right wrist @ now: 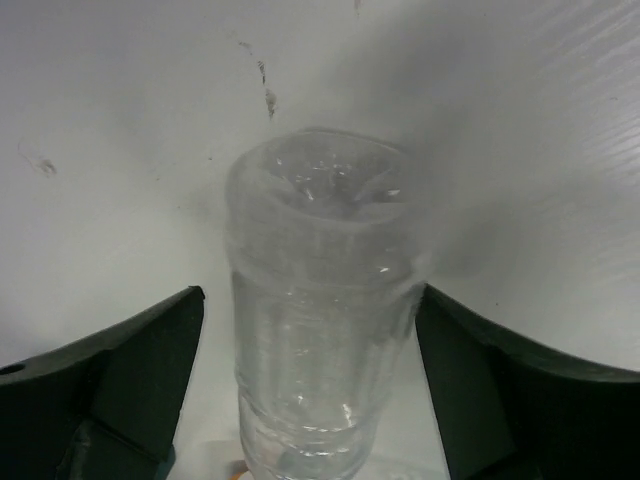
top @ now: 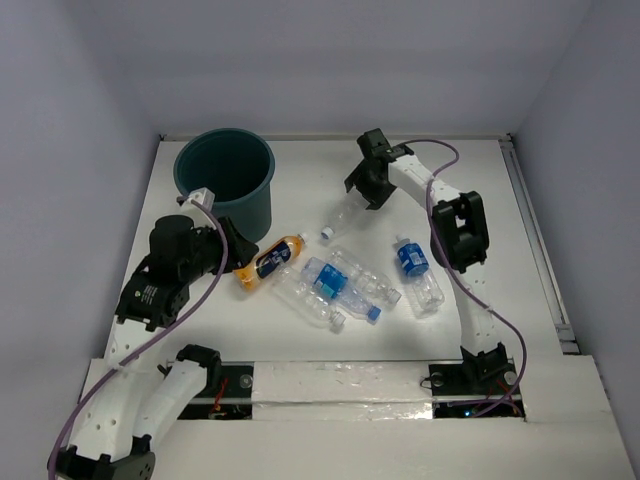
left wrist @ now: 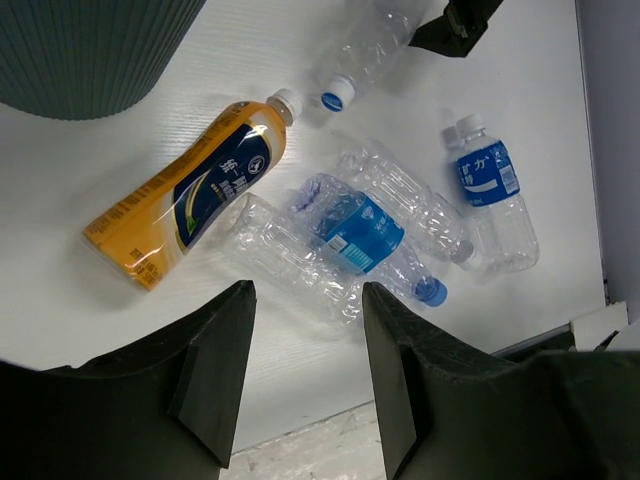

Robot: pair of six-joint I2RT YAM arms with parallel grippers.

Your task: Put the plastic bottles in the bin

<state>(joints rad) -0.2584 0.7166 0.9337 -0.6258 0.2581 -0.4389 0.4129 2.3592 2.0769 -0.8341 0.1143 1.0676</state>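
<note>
- Straddling a clear bottle (right wrist: 320,330), right claw (right wrist: 308,300) stood wide open, gaps both sides, no grip.
- Left claw (left wrist: 308,300) hung part open, empty, nr orange bottle (left wrist: 190,195).
- Bin (top: 245,210) sat far-left; other bottles (top: 335,285) lay mid-bench (top: 500,220).

A white counter (top: 310,170) is enclosed by plain pale lilac-grey walls: a back wall (top: 330,60), a left wall (top: 60,150) and a right wall (top: 600,130). Soft, even light is cast throughout. Shiny tape (top: 340,385) is laid along the near edge, and a white rail (top: 540,250) is fitted at the right.
</note>
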